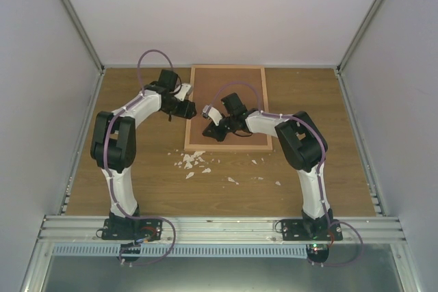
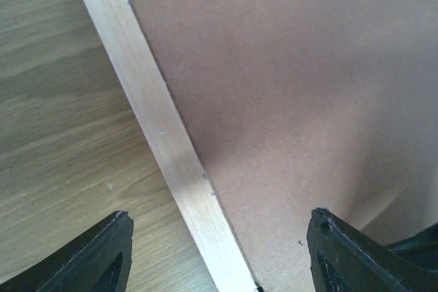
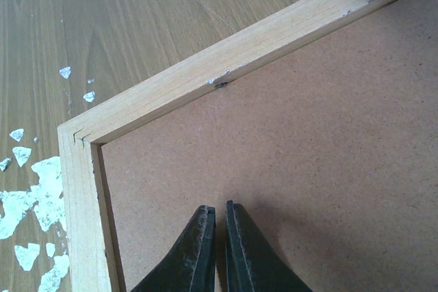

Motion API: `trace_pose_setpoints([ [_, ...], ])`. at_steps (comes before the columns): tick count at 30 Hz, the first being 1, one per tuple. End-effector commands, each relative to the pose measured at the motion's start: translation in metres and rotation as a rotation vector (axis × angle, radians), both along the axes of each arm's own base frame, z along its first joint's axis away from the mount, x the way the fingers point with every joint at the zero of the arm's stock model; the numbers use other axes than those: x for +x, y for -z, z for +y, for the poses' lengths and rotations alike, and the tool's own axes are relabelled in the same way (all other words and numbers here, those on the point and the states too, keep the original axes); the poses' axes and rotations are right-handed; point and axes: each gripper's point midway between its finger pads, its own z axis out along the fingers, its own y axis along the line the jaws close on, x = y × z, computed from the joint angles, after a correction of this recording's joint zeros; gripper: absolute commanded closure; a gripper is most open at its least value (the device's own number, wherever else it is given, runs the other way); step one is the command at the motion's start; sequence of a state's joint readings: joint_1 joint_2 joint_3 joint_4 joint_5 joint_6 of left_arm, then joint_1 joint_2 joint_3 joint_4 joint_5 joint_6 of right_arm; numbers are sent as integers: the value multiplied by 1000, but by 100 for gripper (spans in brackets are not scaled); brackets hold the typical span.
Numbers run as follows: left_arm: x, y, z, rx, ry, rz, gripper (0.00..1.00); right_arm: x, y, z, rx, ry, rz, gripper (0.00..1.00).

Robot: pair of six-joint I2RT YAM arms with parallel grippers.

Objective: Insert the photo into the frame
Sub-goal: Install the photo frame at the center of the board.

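Note:
The frame (image 1: 267,107), thin light wood rails, lies flat at the middle back of the table with a plain brown backing board (image 1: 233,85) filling it. The photo is hidden. My left gripper (image 1: 187,109) is open and straddles the frame's left rail (image 2: 171,148), one finger (image 2: 102,259) over the table and the other over the board. My right gripper (image 1: 208,130) is shut and empty. Its tips (image 3: 220,213) are at the backing board (image 3: 308,155), near the frame's near-left corner (image 3: 76,135). I cannot tell whether they touch it.
Several small white scraps (image 1: 194,161) lie on the wooden table just in front of the frame's near-left corner, and they also show in the right wrist view (image 3: 37,196). White walls enclose the table on three sides. A metal rail (image 1: 219,227) runs along the near edge.

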State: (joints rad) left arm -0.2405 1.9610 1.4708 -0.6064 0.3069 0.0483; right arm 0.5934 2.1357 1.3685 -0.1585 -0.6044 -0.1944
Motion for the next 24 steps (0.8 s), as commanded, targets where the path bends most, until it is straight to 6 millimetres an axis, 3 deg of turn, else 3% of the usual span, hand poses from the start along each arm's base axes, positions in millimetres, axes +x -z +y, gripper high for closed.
trace_pose_setpoints([
  [1,-1,23,7,44,-22,42,29,-20,82,-52,-256,92,156,91],
  [10,-10,51,14,121,-19,101,32,-17,65,-47,-228,83,148,85],
  [13,-13,55,17,133,-20,105,32,-14,38,-40,-170,69,150,74],
  [16,-12,51,16,122,-17,95,33,-1,-4,-39,-94,73,131,60],
  [19,-7,38,11,78,-2,72,30,19,-44,-53,-19,105,131,50],
  [21,0,25,7,50,17,35,27,37,-66,-73,27,148,134,46],
  [24,13,6,2,-8,38,-16,24,61,-78,-111,50,232,148,43],
])
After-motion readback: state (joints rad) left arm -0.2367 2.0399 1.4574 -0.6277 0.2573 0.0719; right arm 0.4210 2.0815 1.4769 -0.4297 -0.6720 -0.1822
